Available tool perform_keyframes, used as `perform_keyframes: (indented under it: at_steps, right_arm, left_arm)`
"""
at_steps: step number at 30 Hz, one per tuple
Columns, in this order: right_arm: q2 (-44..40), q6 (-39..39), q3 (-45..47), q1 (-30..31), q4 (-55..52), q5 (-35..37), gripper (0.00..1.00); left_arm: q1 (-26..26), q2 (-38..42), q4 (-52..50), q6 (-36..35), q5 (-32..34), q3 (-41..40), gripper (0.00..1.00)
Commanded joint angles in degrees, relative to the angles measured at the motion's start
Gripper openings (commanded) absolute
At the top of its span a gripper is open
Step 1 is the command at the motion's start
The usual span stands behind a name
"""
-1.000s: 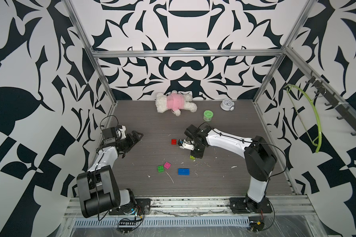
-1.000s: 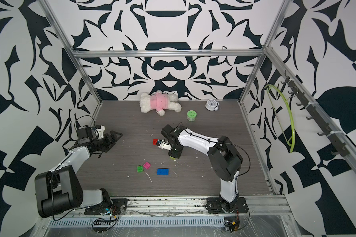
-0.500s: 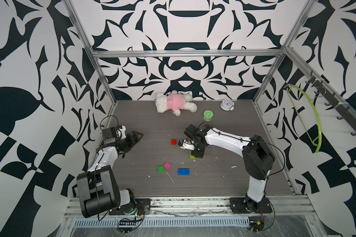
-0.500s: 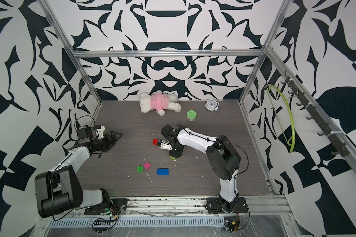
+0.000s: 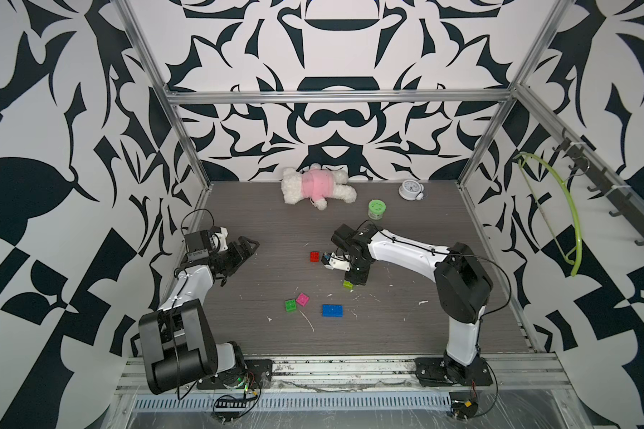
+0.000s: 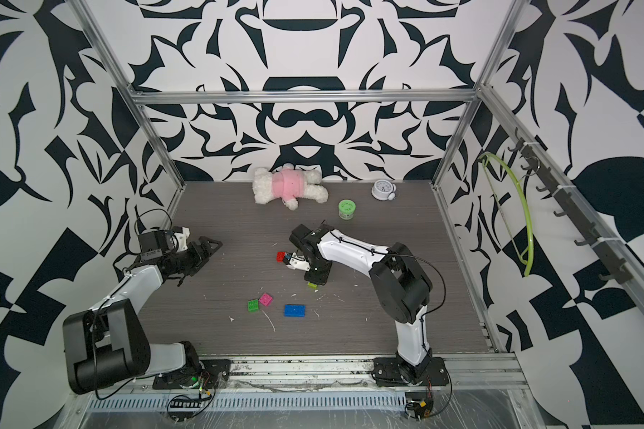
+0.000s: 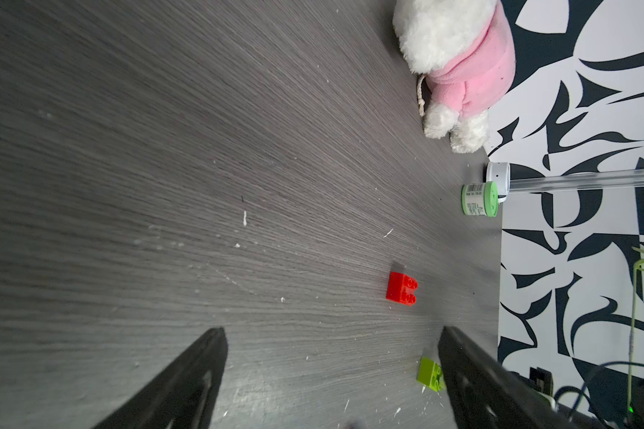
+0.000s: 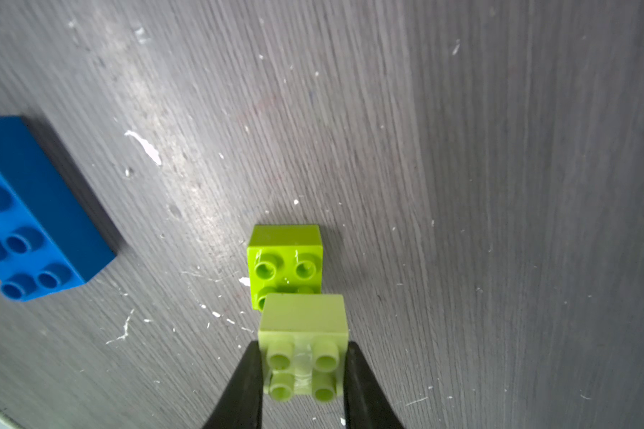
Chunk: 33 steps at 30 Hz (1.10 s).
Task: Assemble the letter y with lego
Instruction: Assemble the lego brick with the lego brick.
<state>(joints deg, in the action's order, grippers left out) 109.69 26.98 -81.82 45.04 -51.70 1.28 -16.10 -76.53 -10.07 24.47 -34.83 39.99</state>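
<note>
While your right gripper (image 8: 302,347) pinches the pale yellow-green brick (image 8: 302,319) by two opposite sides, its jaws stand narrowed onto that brick alone, with the studs facing back toward the wrist. Just beyond the fingertips, the lime brick (image 8: 285,260) sits studs-up on the dark wood-grain table (image 8: 499,185). The held brick covers the lime brick's nearer studs, and you cannot tell from the wrist view whether the two touch. The blue brick (image 8: 27,223) lies flat, well off to one side of these jaws and apart from both green-yellow pieces.

Your left gripper (image 7: 332,332) has its jaws spread wide with nothing between them. Ahead of its tips, roughly in line with the gap, the red brick (image 7: 400,293) stands on the table, well clear of both jaws. The lime brick shows farther off, partly hidden behind one jaw.

In both top views, the green brick (image 5: 290,305) and the pink brick (image 5: 302,299) lie just beside each other near the blue one, away from either gripper. The red, green, pink and blue bricks each lie singly on the table.
</note>
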Motion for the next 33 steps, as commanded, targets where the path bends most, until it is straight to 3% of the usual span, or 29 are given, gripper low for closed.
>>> perform_keyframes:
  at_steps: [1, 22, 33]
  right_arm:
    - [1.63, 0.22, -0.36, 0.29, -2.26, -0.40, 0.00]
    - [3.40, -0.22, 1.14, 1.64, -2.52, 1.43, 0.00]
    - [9.18, -1.26, 0.17, 2.34, -4.69, 2.84, 0.00]
  left_arm:
    - [0.17, 0.07, 0.22, -0.21, -0.86, -0.69, 0.94]
    - [0.18, -0.02, 0.22, -0.21, -0.94, -0.70, 0.94]
    - [0.19, -0.23, 0.22, -0.21, -0.93, -0.70, 0.94]
